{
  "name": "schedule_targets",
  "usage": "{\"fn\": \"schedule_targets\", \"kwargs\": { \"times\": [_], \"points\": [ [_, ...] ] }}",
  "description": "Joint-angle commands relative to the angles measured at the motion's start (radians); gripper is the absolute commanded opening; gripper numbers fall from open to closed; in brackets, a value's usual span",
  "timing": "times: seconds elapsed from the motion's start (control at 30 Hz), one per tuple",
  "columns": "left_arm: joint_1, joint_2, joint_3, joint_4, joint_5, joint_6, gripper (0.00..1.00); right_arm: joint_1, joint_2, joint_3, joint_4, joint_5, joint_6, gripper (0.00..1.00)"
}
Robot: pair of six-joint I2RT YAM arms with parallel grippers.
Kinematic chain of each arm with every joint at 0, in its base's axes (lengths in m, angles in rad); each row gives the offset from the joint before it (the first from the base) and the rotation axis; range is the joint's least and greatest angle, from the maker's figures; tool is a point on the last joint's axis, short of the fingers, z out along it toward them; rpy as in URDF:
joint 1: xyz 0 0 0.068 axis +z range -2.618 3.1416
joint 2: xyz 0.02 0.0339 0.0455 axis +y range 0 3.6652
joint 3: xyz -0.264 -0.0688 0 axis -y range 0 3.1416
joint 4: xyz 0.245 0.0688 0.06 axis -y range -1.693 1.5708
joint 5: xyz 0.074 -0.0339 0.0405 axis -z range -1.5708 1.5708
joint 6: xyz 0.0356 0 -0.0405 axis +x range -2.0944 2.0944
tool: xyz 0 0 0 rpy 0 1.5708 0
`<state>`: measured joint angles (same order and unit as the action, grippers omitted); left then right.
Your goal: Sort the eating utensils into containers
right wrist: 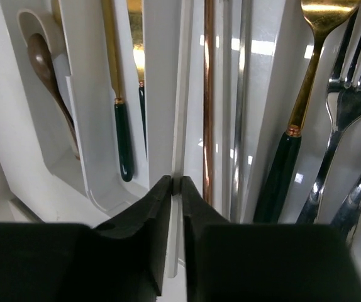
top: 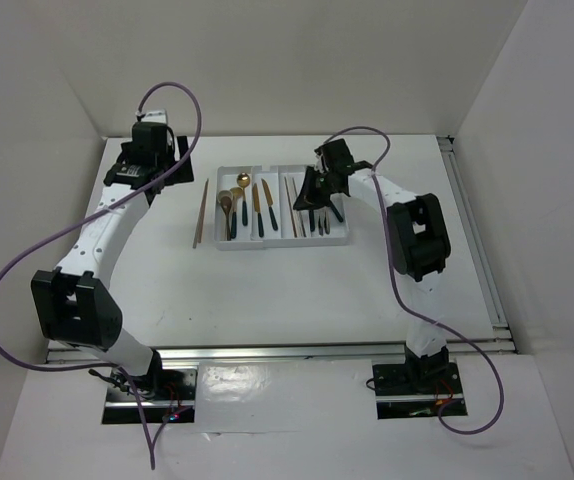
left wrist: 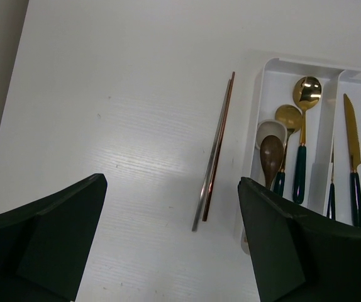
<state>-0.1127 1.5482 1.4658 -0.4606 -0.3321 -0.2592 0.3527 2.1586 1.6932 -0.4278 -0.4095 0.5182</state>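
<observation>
Top external: loose chopsticks [top: 200,213] on bench [top: 267,290], just left of tray [top: 283,244]. Spoons [left wrist: 301,126], knives [left wrist: 352,135], forks [right wrist: 347,94] lie in tray compartments. Left tool [left wrist: 171,189] spread wide above chopsticks. Right tool [right wrist: 175,184] clenched, holding a chopstick, over tray divider.

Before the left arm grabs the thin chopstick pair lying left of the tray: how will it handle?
The glossy copper-and-silver chopsticks look stiff, probably slippery. Lying flat on the white table, likely hard to pinch. Two loose sticks may roll apart.
</observation>
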Motion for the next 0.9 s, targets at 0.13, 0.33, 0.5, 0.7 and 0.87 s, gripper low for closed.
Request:
{"fn": "schedule_targets", "kwargs": {
  "times": [0.13, 0.33, 0.5, 0.7, 0.87],
  "points": [
    [-0.001, 0.029, 0.056, -0.104, 0.085, 0.072, 1.00, -0.004, 0.018, 0.042, 0.023, -0.012, -0.007, 0.39],
    [0.008, 0.039, -0.045, -0.158, 0.197, 0.066, 1.00, -0.037, -0.066, 0.033, 0.034, 0.001, -0.078, 0.40],
    [0.008, -0.002, -0.202, -0.135, 0.222, 0.075, 0.95, -0.061, -0.207, 0.000, 0.063, -0.009, -0.168, 0.39],
    [0.008, -0.011, -0.358, -0.099, 0.202, 0.075, 0.85, -0.081, -0.344, -0.059, 0.072, 0.029, -0.265, 0.39],
    [0.008, 0.059, -0.371, -0.060, 0.202, 0.084, 0.77, -0.112, -0.387, -0.116, 0.072, 0.041, -0.277, 0.39]
  ]
}}
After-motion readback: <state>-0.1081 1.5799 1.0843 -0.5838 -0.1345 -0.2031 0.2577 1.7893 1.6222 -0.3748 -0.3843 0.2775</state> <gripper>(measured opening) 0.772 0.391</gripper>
